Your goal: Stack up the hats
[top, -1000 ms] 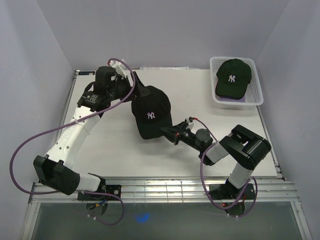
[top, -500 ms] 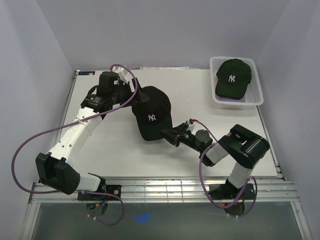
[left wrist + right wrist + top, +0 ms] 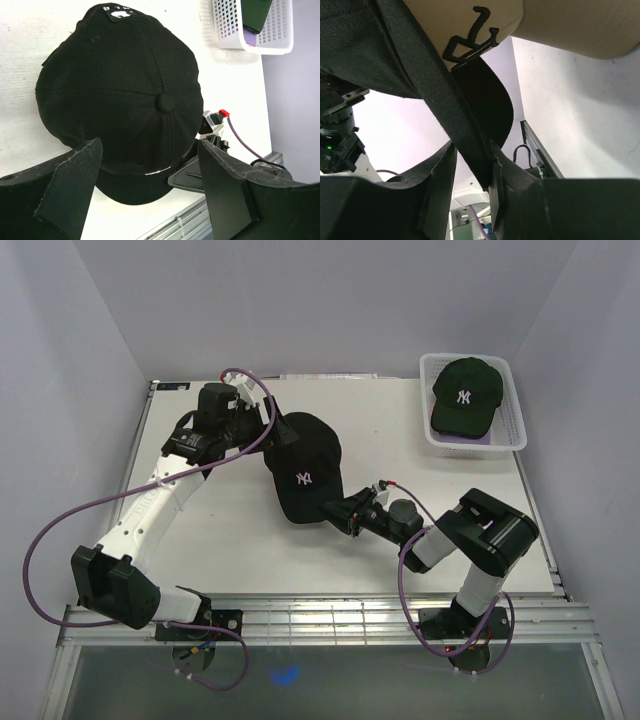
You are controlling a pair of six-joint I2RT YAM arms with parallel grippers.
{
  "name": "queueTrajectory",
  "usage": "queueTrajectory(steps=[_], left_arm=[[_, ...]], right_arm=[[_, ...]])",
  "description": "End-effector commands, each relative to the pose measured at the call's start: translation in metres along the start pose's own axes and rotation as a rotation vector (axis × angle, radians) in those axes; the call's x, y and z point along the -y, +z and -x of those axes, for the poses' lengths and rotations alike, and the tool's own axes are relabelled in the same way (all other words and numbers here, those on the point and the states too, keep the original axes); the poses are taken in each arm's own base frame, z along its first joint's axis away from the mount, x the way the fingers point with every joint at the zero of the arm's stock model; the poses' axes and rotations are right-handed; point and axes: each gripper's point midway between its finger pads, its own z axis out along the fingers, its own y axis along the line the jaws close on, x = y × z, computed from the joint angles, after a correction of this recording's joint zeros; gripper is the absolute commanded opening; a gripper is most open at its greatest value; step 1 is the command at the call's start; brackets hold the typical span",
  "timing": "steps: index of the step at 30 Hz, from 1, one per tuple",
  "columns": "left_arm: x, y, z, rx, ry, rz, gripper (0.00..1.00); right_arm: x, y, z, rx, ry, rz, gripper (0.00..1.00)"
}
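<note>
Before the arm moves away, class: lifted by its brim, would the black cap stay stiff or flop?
The black cap looks domed, so probably semi-stiff cloth. Its brim, between the right fingers, holds a curve: likely rigid.

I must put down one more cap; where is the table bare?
Bare: the strip between the black cap and the basket, and the table near-left of that cap. Crowded: around the black cap.

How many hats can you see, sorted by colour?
Black hat: 1
Green hat: 1
Tan hat: 1
Purple hat, mostly hidden under the green one: 1
Total: 4
</note>
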Motion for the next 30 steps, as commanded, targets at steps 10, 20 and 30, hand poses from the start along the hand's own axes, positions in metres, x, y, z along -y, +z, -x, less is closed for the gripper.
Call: queueTrajectory(steps=[10, 20, 30], left_arm=[[0.000, -0.005, 0.004, 0.021, 0.024, 0.008, 0.87], [-0.003, -0.006, 0.003, 0.021, 0.020, 0.009, 0.87], [-0.006, -0.007, 0.002, 0.023, 0.015, 0.010, 0.87]], right_arm=[[0.045, 0.009, 0.014, 0.013, -0.099, -0.245, 0.44], [0.052, 0.007, 0.032, 0.041, -0.120, -0.325, 0.55], [0.046, 0.018, 0.037, 0.015, -0.205, -0.371, 0.63]])
